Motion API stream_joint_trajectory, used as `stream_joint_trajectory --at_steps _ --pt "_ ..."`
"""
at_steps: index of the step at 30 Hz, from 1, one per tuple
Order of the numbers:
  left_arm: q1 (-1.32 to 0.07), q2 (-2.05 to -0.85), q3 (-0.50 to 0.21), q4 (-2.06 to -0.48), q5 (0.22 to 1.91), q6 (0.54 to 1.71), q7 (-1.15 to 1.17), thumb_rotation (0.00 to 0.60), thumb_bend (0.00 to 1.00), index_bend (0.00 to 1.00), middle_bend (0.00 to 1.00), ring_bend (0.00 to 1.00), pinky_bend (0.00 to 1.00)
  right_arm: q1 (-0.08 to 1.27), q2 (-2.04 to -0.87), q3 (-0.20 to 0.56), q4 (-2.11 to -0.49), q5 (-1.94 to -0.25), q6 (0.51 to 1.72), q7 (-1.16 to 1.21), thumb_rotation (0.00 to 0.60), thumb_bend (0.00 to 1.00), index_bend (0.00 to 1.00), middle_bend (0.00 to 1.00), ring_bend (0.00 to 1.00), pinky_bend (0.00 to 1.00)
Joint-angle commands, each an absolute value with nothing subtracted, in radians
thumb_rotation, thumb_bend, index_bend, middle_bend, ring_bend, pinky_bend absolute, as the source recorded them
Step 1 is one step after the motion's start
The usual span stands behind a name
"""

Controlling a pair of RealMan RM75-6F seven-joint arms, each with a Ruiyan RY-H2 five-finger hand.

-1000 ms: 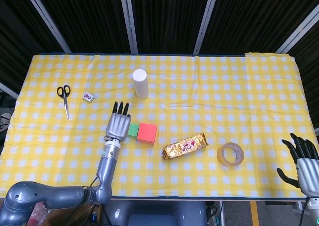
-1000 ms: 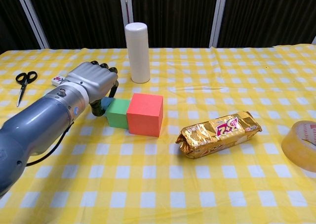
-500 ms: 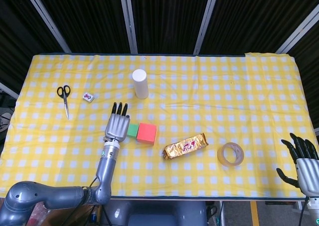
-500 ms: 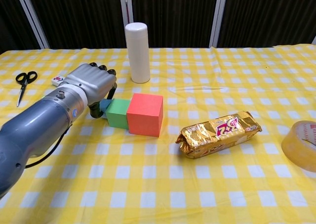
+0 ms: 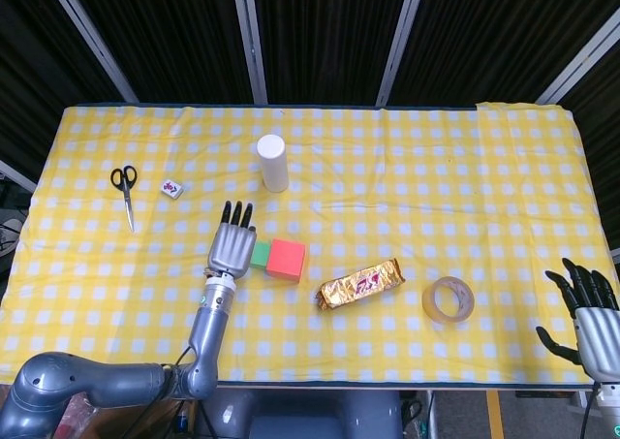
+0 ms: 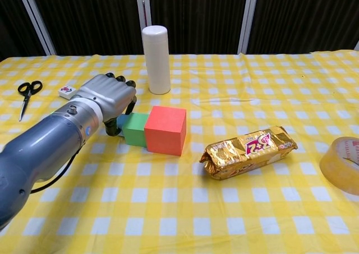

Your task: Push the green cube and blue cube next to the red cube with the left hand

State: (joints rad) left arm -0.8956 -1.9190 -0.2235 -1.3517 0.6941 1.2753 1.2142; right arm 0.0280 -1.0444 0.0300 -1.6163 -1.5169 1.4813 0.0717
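Compared with half a second ago, my left hand (image 6: pixel 106 100) has moved a little to the right, toward the red cube (image 6: pixel 165 130). The green cube (image 6: pixel 134 129) now touches the red cube's left face, and the two stand side by side in both views. The blue cube (image 6: pixel 120 121) was a small visible corner before; in the chest view it is now only a thin sliver between the hand and the green cube, mostly covered by the fingers (image 6: pixel 130 100). In the head view I cannot see it at all under the left hand (image 5: pixel 232 248).

The left hand holds nothing. It lies flat with the fingers stretched forward and close together, and it presses sideways on the cubes. The right hand (image 5: pixel 593 312) hovers idle above the near right corner of the table, fingers spread, also holding nothing.

I judge the green cube is in place. Whether the blue one is tight against it I cannot tell until the hand moves away.
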Motion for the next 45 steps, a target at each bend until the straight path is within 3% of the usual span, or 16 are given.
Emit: stream_joint_trajectory --at_steps 1,36,45 --pt "-0.895 -1.919 -0.223 -1.352 0.692 1.276 1.217 0.600 0.45 0.51 0.03 0.00 0.00 0.028 -1.044 0.030 -1.616 -1.517 1.482 0.073 0.600 0.32 0.17 0.00 0.00 0.00" --pt "-0.895 -1.944 -0.213 -1.334 0.704 1.279 1.225 0.600 0.45 0.50 0.03 0.00 0.00 0.031 -1.042 0.028 -1.620 -1.522 1.478 0.074 0.600 0.32 0.17 0.00 0.00 0.00" --pt "-0.897 -1.940 -0.206 -1.337 0.708 1.274 1.242 0.600 0.38 0.34 0.01 0.00 0.00 0.031 -1.042 0.029 -1.620 -1.521 1.479 0.075 0.600 0.32 0.17 0.00 0.00 0.00"
